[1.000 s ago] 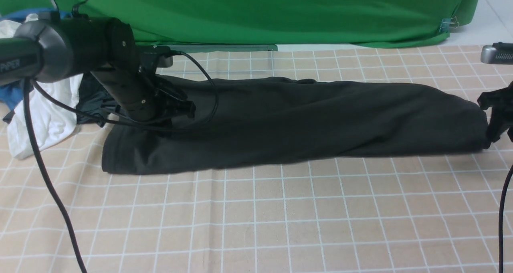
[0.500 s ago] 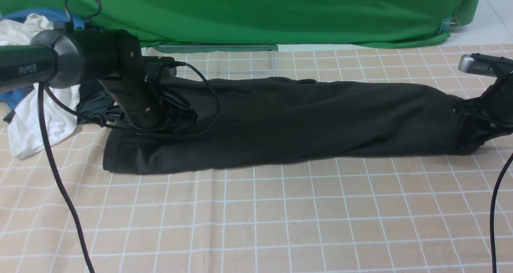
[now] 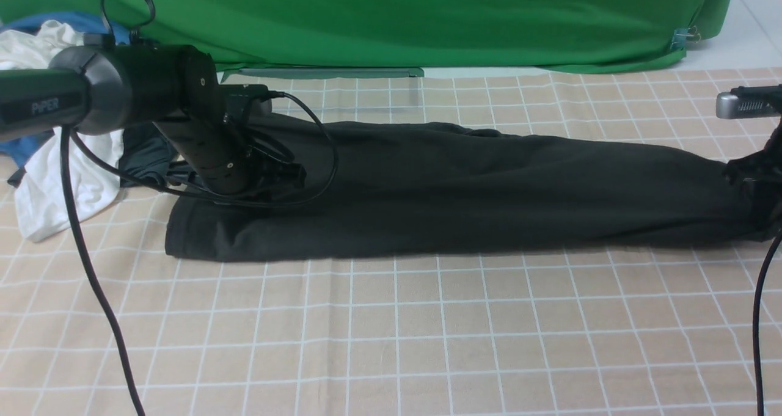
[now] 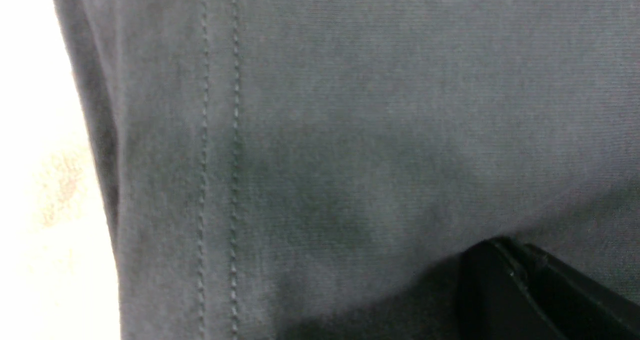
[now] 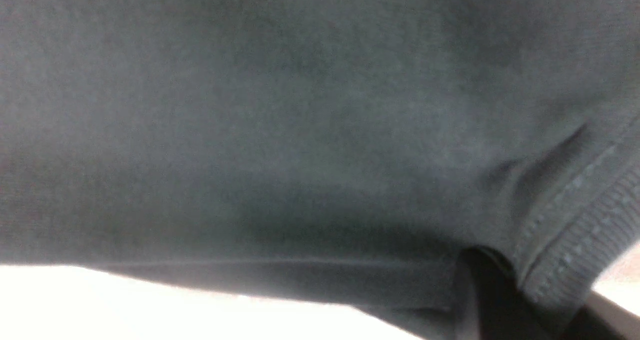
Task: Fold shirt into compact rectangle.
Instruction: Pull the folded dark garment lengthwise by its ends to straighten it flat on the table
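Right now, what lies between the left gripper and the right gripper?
The black shirt, a long folded strip on the checked tablecloth, spans from the left gripper to the right gripper. The front view shows it.

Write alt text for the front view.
A black shirt lies folded into a long band across a beige checked tablecloth, the left gripper down on its left end, the right gripper pinching its right end. A green backdrop hangs behind; a white garment lies at far left.
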Available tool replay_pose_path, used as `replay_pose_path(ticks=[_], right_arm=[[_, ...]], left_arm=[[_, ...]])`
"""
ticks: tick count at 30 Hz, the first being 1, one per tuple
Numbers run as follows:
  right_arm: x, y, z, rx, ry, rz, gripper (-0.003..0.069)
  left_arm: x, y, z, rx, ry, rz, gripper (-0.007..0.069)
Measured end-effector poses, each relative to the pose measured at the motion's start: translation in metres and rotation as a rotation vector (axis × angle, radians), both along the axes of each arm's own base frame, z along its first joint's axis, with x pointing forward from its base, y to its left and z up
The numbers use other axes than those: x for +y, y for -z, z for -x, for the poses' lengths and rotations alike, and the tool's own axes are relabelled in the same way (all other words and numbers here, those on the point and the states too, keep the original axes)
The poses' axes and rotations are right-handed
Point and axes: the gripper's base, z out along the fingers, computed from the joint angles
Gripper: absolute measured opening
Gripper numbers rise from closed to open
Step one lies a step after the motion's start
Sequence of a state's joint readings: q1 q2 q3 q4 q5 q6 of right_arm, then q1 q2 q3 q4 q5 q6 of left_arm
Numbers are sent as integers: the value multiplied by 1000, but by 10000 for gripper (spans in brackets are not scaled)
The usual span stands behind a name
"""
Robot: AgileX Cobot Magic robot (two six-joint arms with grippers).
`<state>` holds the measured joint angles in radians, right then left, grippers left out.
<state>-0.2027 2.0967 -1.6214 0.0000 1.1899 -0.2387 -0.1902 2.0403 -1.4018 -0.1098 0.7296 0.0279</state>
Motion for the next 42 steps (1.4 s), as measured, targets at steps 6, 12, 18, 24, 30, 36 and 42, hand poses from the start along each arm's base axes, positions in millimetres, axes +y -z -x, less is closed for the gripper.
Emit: replay_pose_path(ticks=[6,12,18,24,30,36,42], right_arm=[[-10,-25,-11,-68,101,95,347],[41,-77,-34,-324,-21,-138,371],[151,-85,-55,-520,-408,-284,374],[230,-46,-69,-586,-628,-270,439],[270,-7,-77,-652,-706,-211,451],[272,15,-81,-633,-735,-164,374],[273,5,-89,-701,-729,-154,50]], left_arm=[[5,-17,-5,-40,-17,-13,19],[6,-60,-6,-185,-23,13,19],[6,-60,-1,-125,-49,31,19],[10,-59,-1,-111,-56,26,19],[10,-59,1,-95,-52,16,19],[11,-59,1,-95,-47,12,19],[11,-59,1,-95,-47,12,19]])
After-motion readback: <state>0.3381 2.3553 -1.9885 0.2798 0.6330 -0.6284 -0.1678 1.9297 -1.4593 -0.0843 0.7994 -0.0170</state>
